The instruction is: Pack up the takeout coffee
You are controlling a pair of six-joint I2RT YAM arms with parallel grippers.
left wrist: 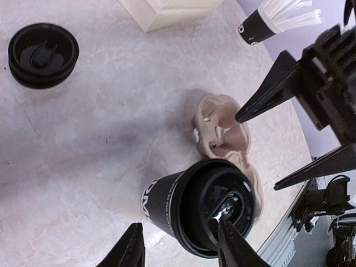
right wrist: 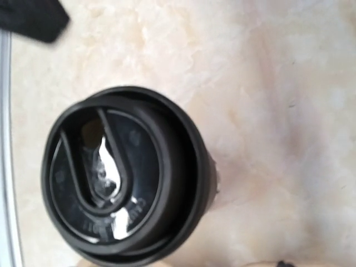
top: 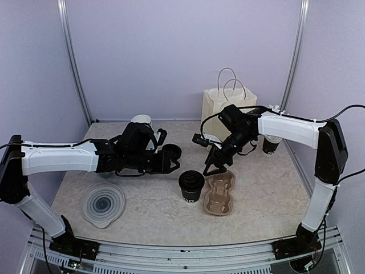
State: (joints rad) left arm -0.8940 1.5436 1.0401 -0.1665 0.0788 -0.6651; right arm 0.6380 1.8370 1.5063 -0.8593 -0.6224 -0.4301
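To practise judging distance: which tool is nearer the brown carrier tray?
Right. The right tool hovers just above the far end of the carrier tray; the left tool is farther left, past the lidded cup beside the tray.

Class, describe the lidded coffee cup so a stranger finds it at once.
From the paper bag at the back, come forward to the brown pulp tray. Just left of it stands a black cup, the only one wearing a lid.

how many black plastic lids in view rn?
2. One black plastic lid caps the black paper cup beside the brown pulp carrier tray. The other lid sits loose behind and left of that cup. More could be stacked under it or otherwise hidden.
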